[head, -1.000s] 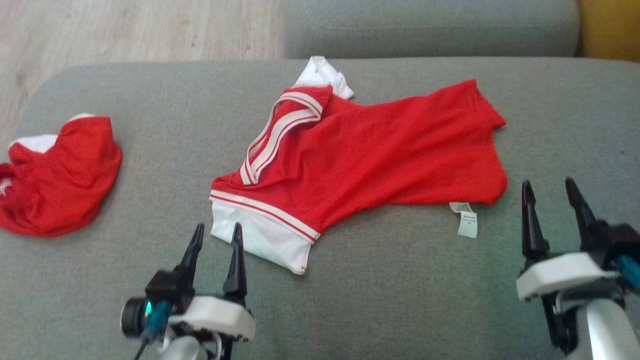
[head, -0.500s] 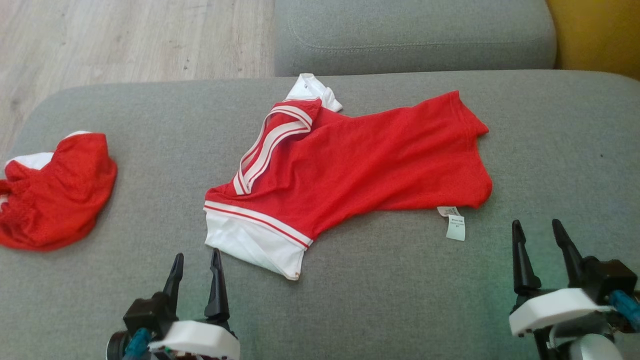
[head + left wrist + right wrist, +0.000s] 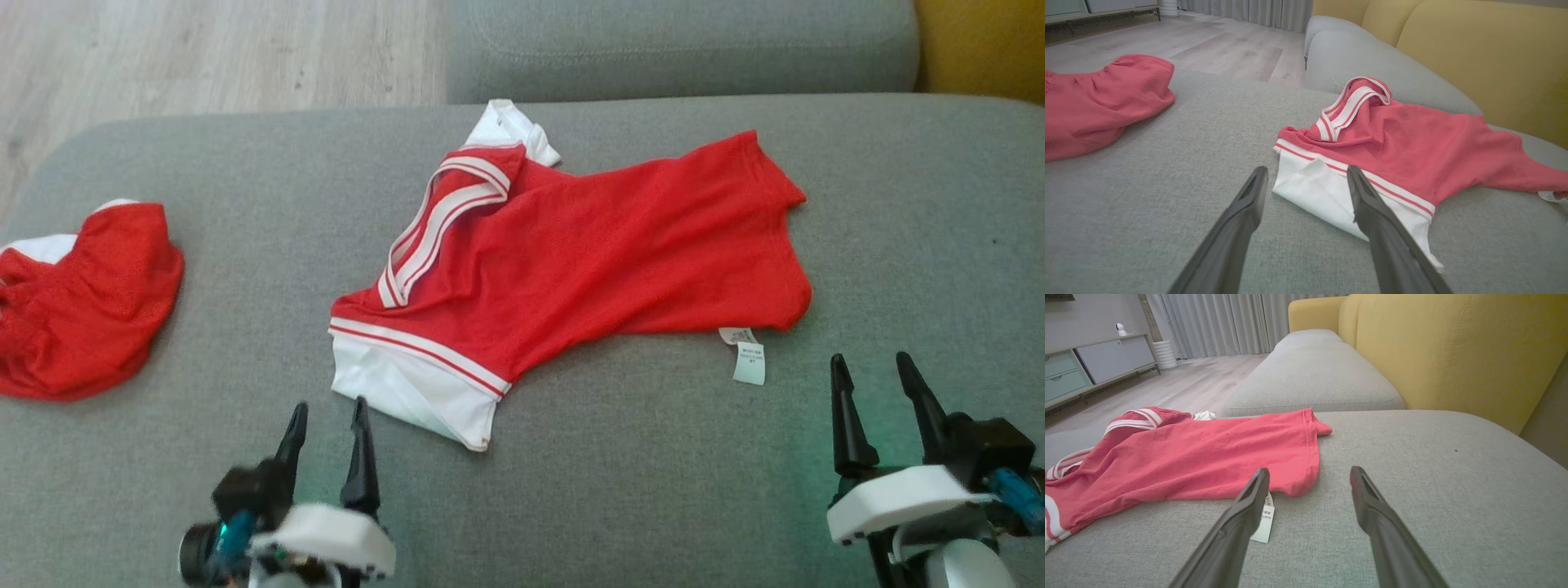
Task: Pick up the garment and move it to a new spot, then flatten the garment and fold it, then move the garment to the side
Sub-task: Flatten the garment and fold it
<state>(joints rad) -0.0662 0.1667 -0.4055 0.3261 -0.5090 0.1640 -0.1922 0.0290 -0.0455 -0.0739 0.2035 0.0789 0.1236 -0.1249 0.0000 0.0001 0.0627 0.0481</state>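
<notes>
One wide grey seat cushion (image 3: 620, 490) under both grippers, with a second grey cushion (image 3: 678, 41) far ahead of them and a yellow backrest (image 3: 1453, 347) ahead and to the right of the right gripper (image 3: 869, 357).

Next in size, the garment (image 3: 620, 245): red, with white stripes and a white hem (image 3: 408, 392). Lies spread but wrinkled on the seat cushion, ahead of both grippers and between them. Reaches with the white hem to just ahead of the left gripper (image 3: 330, 404), a little to the right of its tips; touching the cloth or not, cannot tell. Ends with a red corner just ahead and to the left of the right gripper.

Then a second red cloth (image 3: 82, 318), bunched up, well apart to the left of the left gripper.

Then the grippers themselves. Left one released, fingers spread wide, nothing between them. Right one released as well, fingers spread, nothing grasped. Both low over the cushion, tips pointing toward the garment.

Smallest, a white care label (image 3: 749, 363) at the garment's near edge, flat on the cushion, just ahead and to the left of the right gripper.
</notes>
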